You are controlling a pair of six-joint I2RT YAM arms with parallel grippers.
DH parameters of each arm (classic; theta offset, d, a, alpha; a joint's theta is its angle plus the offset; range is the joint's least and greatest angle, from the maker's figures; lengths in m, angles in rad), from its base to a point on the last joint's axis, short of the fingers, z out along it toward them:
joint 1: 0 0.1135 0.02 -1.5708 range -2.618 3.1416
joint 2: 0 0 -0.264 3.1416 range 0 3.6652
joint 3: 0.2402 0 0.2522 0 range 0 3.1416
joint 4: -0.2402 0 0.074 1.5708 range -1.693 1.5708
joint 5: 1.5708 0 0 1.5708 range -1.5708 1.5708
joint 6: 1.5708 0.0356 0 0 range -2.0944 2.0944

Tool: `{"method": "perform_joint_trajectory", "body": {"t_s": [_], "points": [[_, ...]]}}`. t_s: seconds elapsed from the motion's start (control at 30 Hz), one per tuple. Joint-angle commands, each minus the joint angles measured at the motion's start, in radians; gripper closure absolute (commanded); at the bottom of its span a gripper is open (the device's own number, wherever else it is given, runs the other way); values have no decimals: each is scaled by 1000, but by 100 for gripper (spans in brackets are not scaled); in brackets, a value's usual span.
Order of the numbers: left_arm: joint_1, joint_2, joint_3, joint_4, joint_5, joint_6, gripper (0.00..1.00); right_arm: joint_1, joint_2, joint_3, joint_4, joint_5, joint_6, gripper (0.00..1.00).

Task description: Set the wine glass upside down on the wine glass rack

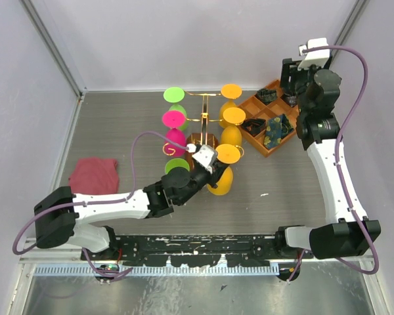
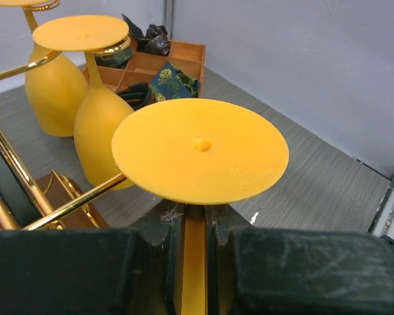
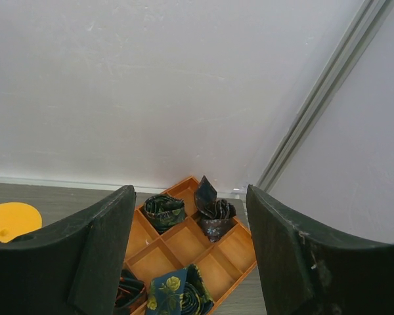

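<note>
My left gripper [image 1: 213, 167] is shut on the stem [image 2: 194, 262] of an orange wine glass [image 1: 220, 182], held upside down with its round foot [image 2: 200, 151] on top. It is at the front right of the wine glass rack [image 1: 203, 115], a gold wire stand on a dark-brown base [image 1: 202, 139]. One gold arm [image 2: 72, 205] reaches under the foot's left edge. In the left wrist view my left gripper [image 2: 196, 216] closes just under the foot. Two more orange glasses [image 1: 234, 116] hang upside down on the rack's right side. My right gripper [image 1: 291, 73] is open and empty, high at the back right.
Green [image 1: 174, 95] and pink [image 1: 173, 119] glasses hang on the rack's left side. An orange-brown compartment tray [image 1: 257, 103] with rolled dark ties stands at the back right, under my right gripper [image 3: 190, 249]. A red cloth [image 1: 94, 175] lies at the left.
</note>
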Motion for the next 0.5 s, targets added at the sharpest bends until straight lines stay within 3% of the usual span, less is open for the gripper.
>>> {"method": "perform_joint_trajectory", "body": {"t_s": [0.0,0.3,0.47], "points": [[-25,25,11,91,-135,41,100,0,-46,-1,56,22,-33,26],[-29,105,40,147,-273,50,100,1,-55,-18,62,28,-67,26],[-29,168,81,200,-269,83,100,1,-55,-17,64,33,-83,25]]}}
